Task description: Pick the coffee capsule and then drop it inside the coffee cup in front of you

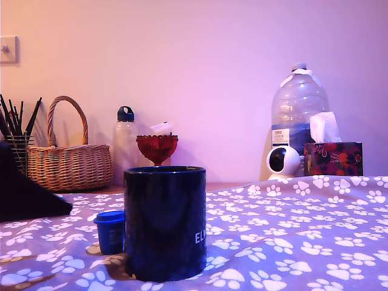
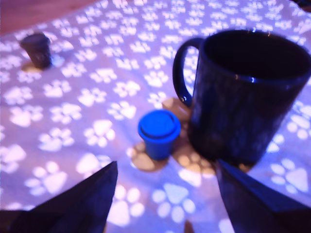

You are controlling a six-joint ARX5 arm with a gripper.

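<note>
Paw-print cloth (image 1: 303, 236) — coffee cup (image 1: 165, 223), coffee capsule (image 1: 110, 231)

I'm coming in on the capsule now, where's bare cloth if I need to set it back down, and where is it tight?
Bare paw-print cloth lies open on the exterior view's right of the coffee cup, up to the tissue box. More lies between the coffee capsule and the small dark object in the wrist view. It is tight where capsule and cup nearly meet.

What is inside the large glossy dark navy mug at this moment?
The dark navy mug's upper interior looks empty in the wrist view, but its bottom is too dark to see. The small blue plastic capsule stands outside it on the paw-print cloth.
</note>
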